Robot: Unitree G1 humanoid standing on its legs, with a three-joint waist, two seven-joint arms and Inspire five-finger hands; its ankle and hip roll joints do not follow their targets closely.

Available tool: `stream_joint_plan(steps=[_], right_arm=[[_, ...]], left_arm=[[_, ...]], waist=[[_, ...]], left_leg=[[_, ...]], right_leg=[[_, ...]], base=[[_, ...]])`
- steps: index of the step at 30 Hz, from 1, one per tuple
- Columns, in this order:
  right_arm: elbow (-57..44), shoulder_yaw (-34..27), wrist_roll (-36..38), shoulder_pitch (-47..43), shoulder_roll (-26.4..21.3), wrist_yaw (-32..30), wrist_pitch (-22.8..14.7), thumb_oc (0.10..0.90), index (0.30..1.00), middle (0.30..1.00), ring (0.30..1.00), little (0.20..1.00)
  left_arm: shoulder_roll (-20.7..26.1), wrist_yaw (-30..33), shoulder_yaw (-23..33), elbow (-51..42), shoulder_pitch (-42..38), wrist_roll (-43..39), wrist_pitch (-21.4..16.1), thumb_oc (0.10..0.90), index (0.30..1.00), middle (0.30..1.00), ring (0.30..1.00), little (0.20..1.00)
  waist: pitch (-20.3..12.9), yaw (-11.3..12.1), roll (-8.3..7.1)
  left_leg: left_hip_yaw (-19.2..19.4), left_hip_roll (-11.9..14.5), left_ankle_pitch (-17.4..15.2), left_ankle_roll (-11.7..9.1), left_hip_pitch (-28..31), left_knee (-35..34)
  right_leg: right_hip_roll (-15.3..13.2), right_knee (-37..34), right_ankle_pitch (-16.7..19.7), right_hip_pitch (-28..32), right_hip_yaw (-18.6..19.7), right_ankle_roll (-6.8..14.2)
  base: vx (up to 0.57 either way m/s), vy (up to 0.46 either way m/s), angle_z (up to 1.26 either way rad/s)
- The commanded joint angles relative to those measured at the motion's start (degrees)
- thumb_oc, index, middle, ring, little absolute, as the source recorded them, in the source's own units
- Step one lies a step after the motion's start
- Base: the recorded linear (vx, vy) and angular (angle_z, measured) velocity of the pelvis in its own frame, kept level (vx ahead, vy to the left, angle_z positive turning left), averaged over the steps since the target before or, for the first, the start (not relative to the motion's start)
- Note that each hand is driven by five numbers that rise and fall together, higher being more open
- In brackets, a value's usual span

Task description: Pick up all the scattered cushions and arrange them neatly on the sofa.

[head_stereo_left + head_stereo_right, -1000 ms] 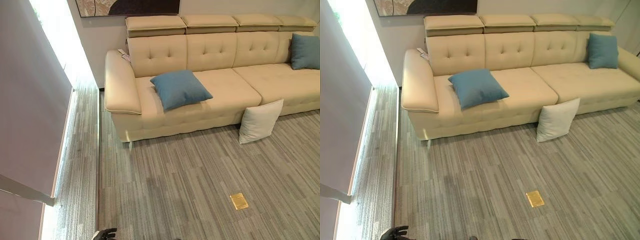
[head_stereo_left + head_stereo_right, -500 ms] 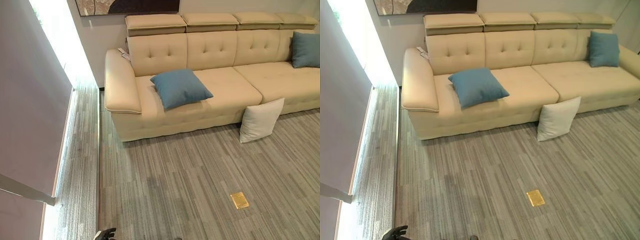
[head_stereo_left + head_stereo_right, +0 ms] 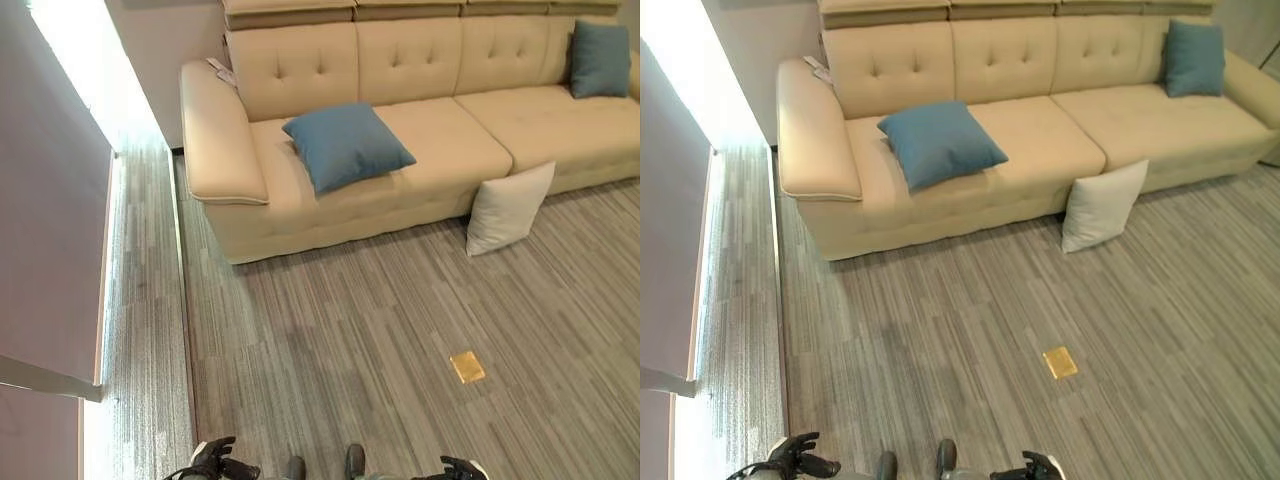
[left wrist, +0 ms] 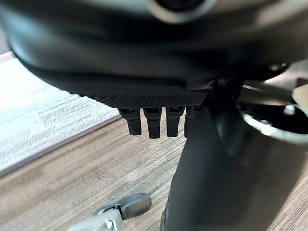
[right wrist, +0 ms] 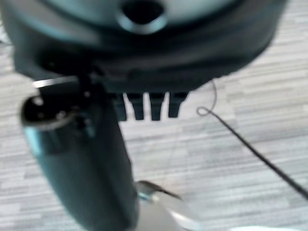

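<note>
White cushion point(image 3: 508, 207) on floor point(image 3: 380, 310), propped against sofa point(image 3: 420, 150) front: the stray one, likely first pickup. Blue cushion point(image 3: 345, 145) flat on seat near armrest; second blue cushion point(image 3: 600, 58) upright against backrest at far end. Left hand point(image 3: 213, 459) and right hand point(image 3: 462, 468) low, well apart from cushions, fingers relaxed, holding nothing. Gold floor plate point(image 3: 466, 366); no legible writing.

Camera tipped downward, right hand point(image 3: 462, 468) now in sight, left hand point(image 3: 212, 460) fuller

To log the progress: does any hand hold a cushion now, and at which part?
Nothing is held. The left hand and right hand hang empty, fingers relaxed.
</note>
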Motion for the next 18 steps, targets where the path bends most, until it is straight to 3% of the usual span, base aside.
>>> stream_joint_plan(steps=[1, 2, 4, 5, 7, 11, 12, 14, 16, 18], right_arm=[[-1.2, 2.3, -0.56, 1.52, -1.68, -0.97, -0.42, 0.8, 0.9, 0.9, 0.9, 0.9], [-2.19, 3.06, -0.38, 1.8, -1.84, -1.14, -0.8, 0.8, 0.9, 0.9, 0.9, 0.9], [-2.15, 3.26, -0.32, 1.89, -1.82, -1.01, -0.86, 0.8, 0.9, 0.9, 0.9, 0.9], [-2.21, 3.67, -0.5, 1.76, -1.78, -0.9, -0.79, 0.8, 0.9, 0.9, 0.9, 0.9], [-2.3, 3.77, -0.58, 2.16, -2.0, -0.79, -0.75, 0.8, 0.9, 0.9, 0.9, 0.9], [-2.01, 4.03, -0.42, 2.64, -1.62, -0.47, -0.65, 0.8, 0.9, 0.9, 0.9, 0.9], [-2.01, 3.98, -0.01, 3.09, -1.74, -0.33, -0.94, 0.8, 0.9, 0.9, 0.9, 0.9], [-1.78, 3.68, 0.19, 3.39, -1.71, -0.3, -1.01, 0.8, 0.9, 0.9, 0.9, 0.9], [-1.86, 3.49, 0.46, 2.79, -2.05, -0.4, -1.21, 0.8, 0.9, 0.9, 0.9, 0.9], [-1.64, 3.11, 1.19, 2.38, -2.55, -0.67, -1.11, 0.8, 0.9, 0.9, 0.9, 0.9]], left_arm=[[0.42, 0.85, -1.3, 1.29, -0.12, 1.05, -0.41, 0.8, 0.9, 0.9, 0.9, 0.9], [0.51, 0.78, -2.04, 0.15, -0.91, 0.09, -0.87, 0.8, 0.9, 0.9, 0.9, 0.9], [0.49, 0.73, -2.19, 0.14, -0.87, 0.19, -0.85, 0.8, 0.9, 0.9, 0.9, 0.9], [0.35, 0.75, -2.11, 0.09, -1.09, 0.05, -0.86, 0.8, 0.9, 0.9, 0.9, 0.9], [0.22, 0.48, -2.07, 0.12, -1.45, 0.0, -0.82, 0.8, 0.9, 0.9, 0.9, 0.9], [-0.6, 0.64, -2.21, 0.24, -1.22, -0.08, -0.95, 0.8, 0.9, 0.9, 0.9, 0.9], [-0.89, 0.53, -2.34, 0.27, -1.16, -0.04, -1.26, 0.8, 0.9, 0.9, 0.9, 0.9], [-1.09, 0.39, -2.67, 0.19, -1.37, 0.03, -1.34, 0.8, 0.9, 0.9, 0.9, 0.9], [-1.25, 0.32, -3.18, -0.36, -2.25, -0.17, -1.29, 0.8, 0.9, 0.9, 0.9, 0.9], [-1.4, 0.5, -3.79, -0.72, -2.95, -0.65, -1.12, 0.8, 0.9, 0.9, 0.9, 0.9]], waist=[[-1.16, 0.71, -0.24], [-0.77, 0.44, -0.48], [-1.04, 0.37, -0.76], [-1.34, -0.03, -1.43], [-1.35, -0.38, -1.72], [-2.02, -0.75, -1.89], [-2.71, -0.99, -1.75], [-2.54, -1.24, -1.86], [-1.24, -1.09, -2.68], [-0.12, -0.38, -4.07]], left_leg=[[-0.45, -2.05, -6.02, -0.19, -3.31, 3.64], [-0.58, -2.14, -8.25, 0.25, -3.11, 5.99], [-0.61, -2.21, -8.45, 0.09, -2.61, 5.64], [-0.69, -2.67, -9.23, -0.22, -1.29, 4.72], [-1.69, -2.92, -10.47, -0.63, 0.09, 4.91], [-2.45, -2.44, -12.09, -1.33, 2.13, 5.14], [-2.19, -1.48, -12.75, -2.74, 2.72, 6.11], [-1.51, -0.65, -11.85, -4.79, 1.22, 10.81], [-0.5, 0.46, -8.57, -6.7, -5.24, 21.73], [1.12, 1.73, -7.46, -5.83, -12.5, 30.49]], right_leg=[[-4.29, 5.66, -0.03, -0.1, 0.9, 3.25], [-3.4, 5.2, -2.29, -2.29, -0.89, 2.03], [-2.55, 3.35, -2.14, -1.92, -0.88, 2.06], [-0.79, -1.35, -0.72, -3.45, -1.48, 2.47], [-0.42, -5.28, -0.39, -2.63, -3.33, 2.82], [1.31, -4.68, -1.4, -1.05, -1.24, 1.46], [1.54, -5.17, -2.15, 0.39, -1.93, 0.66], [1.7, -5.65, -2.96, 2.27, -1.63, -0.05], [1.24, -6.22, -3.75, 3.76, -1.87, -1.28], [0.33, -7.05, -4.81, 5.58, -2.3, -2.59]], base=[[0.22, 0.055, -0.04], [0.22, 0.054, -0.08], [0.25, -0.042, -0.09], [0.29, -0.102, -0.08], [0.24, -0.093, -0.01], [0.25, -0.093, 0.3], [0.25, -0.129, 0.27], [0.25, -0.151, 0.21], [0.11, -0.167, 0.31], [0.13, -0.176, 0.2]])
